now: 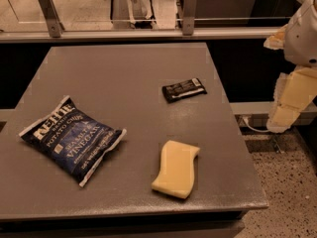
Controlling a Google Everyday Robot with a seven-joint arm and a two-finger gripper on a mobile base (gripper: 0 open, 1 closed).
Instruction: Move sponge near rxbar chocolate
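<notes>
The pale yellow sponge (pixel 175 169) lies flat on the grey table (pixel 124 78), near the front right. The rxbar chocolate (pixel 184 89), a small black wrapper with white lettering, lies behind it toward the table's right side, well apart from the sponge. My gripper (pixel 289 103) hangs at the right edge of the view, off the table's right side and above the floor, with cream-coloured fingers (pixel 297 90) pointing down. It is far from both the sponge and the bar and holds nothing that I can see.
A large dark blue Kettle chips bag (pixel 73 139) lies on the table's left front. A metal rail with posts (pixel 119 32) runs behind the table. Speckled floor (pixel 282 182) lies to the right of the table.
</notes>
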